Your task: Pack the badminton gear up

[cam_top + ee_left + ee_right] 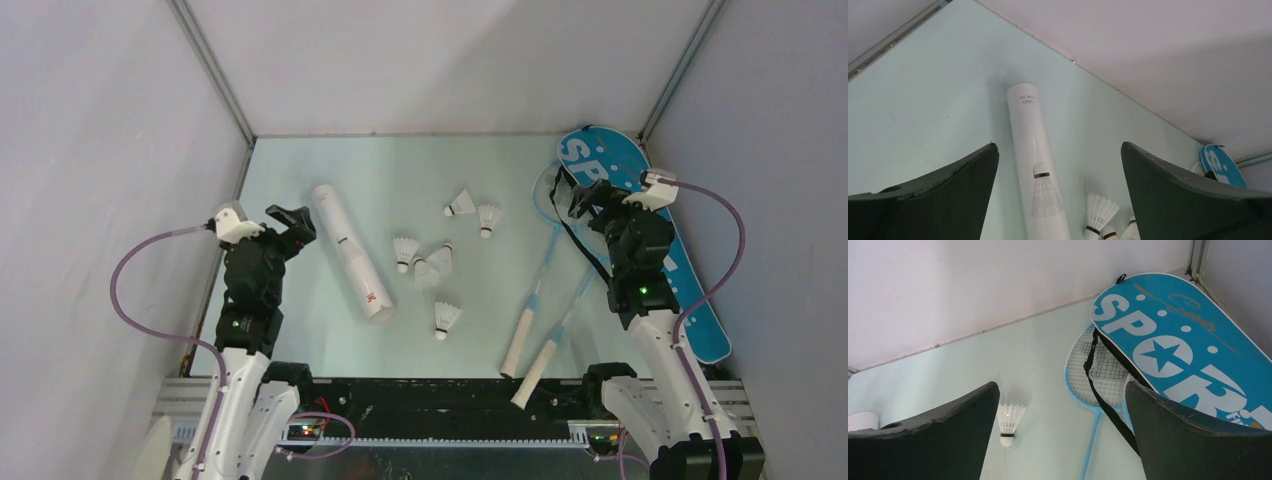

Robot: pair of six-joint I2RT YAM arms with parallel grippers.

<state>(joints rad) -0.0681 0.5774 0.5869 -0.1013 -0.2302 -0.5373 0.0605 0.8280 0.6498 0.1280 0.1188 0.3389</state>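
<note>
Left pincer (294, 224): wide open, empty, just left of tube (352, 253).
Right pincer (584, 198): wide open, empty, far right of tube, above bag (655, 250) strap (1103, 390).
Shuttlecocks (406, 252): loose, just right of tube.
Rackets (545, 290): further right of tube, heads at bag edge, strap across them.
Risks:
- Round tube likely rolls across surface if nudged off-centre.
- Feathers crush under hard squeeze.
- Strap could snag racket when bag lifted.

Walls (100, 150) close in a pale counter (400, 170) on the left, back and right. A long white tube (350, 250) lies diagonally left of centre, with loose shuttlecocks (406, 252) scattered just beside it. Bare lanes run left of the tube, and between the shuttlecocks and two rackets (518, 343). A blue bag (600, 150) fills the right edge, overlapping the racket heads.
</note>
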